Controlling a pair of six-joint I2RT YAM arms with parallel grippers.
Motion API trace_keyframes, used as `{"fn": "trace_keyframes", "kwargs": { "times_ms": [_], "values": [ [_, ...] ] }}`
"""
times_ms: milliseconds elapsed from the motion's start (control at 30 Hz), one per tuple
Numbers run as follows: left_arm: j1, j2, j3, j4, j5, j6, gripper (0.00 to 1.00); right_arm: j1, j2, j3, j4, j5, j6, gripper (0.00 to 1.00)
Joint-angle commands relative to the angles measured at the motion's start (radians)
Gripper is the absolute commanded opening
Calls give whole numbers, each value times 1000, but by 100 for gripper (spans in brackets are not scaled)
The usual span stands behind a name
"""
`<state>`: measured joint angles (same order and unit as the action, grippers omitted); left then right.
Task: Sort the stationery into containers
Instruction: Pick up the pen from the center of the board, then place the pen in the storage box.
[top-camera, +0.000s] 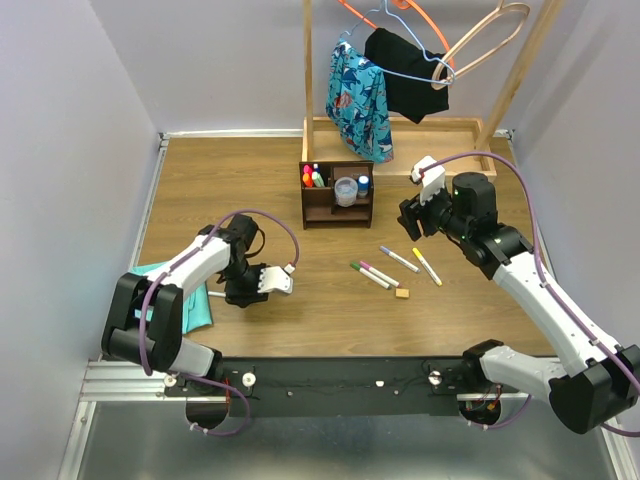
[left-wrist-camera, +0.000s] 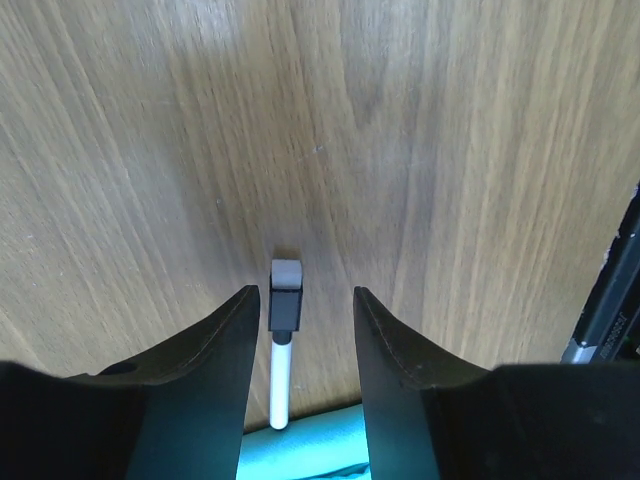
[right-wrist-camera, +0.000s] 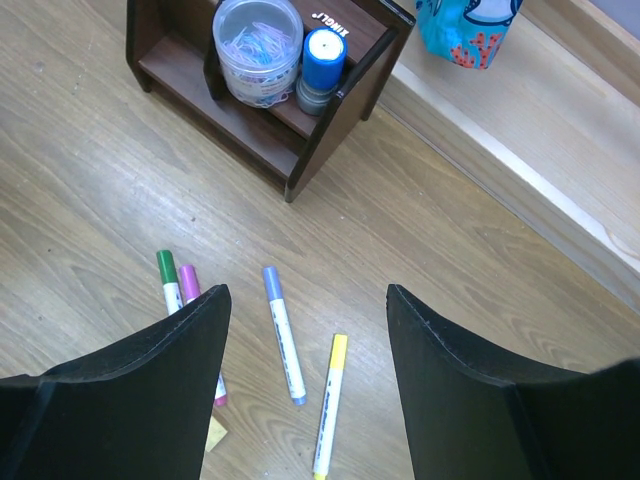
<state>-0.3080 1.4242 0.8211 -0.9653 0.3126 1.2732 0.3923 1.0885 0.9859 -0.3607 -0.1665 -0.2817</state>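
The dark brown organizer (top-camera: 337, 197) stands at mid-table and shows in the right wrist view (right-wrist-camera: 330, 120). It holds highlighters (top-camera: 313, 178), a clear round tub (right-wrist-camera: 258, 50) and a blue-capped item (right-wrist-camera: 322, 62). On the table to its right lie green (right-wrist-camera: 167, 281), pink (right-wrist-camera: 189, 282), purple (right-wrist-camera: 283, 335) and yellow (right-wrist-camera: 330, 405) capped markers and a tan eraser (top-camera: 402, 293). My right gripper (right-wrist-camera: 308, 290) is open and empty, above these markers. My left gripper (left-wrist-camera: 303, 292) is open, pointing down; a white marker with a black cap (left-wrist-camera: 284, 320) lies on the table between its fingers, untouched. That marker is partly hidden in the top view.
A teal folded cloth (top-camera: 185, 300) lies at the front left, right beside my left gripper (top-camera: 243, 296); its edge shows in the left wrist view (left-wrist-camera: 300, 445). The clothes rack's light wooden tray (top-camera: 440, 135) with hanging clothes stands behind the organizer.
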Motion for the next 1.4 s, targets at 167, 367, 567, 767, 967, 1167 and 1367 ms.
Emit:
{"fn": "trace_keyframes", "kwargs": {
  "times_ms": [167,367,567,767,967,1167,1367],
  "values": [
    [4,64,-7,71,-95,20,51,-4,8,-18,8,-16,3,71],
    [4,76,-59,120,-128,35,49,-4,10,-23,11,-8,3,71],
    [4,62,-96,62,-118,34,17,-4,8,-27,12,-1,-2,71],
    [-64,2,123,-134,139,-1,8,-4,16,-26,17,18,-14,71],
    [-111,128,611,-101,465,-303,8,-4,42,-1,14,24,-10,71],
    [-109,196,781,501,615,-780,8,-3,71,36,0,38,-19,71],
    [-108,214,500,1460,534,-1322,7,-6,105,69,-1,39,-20,71]
  ]
}}
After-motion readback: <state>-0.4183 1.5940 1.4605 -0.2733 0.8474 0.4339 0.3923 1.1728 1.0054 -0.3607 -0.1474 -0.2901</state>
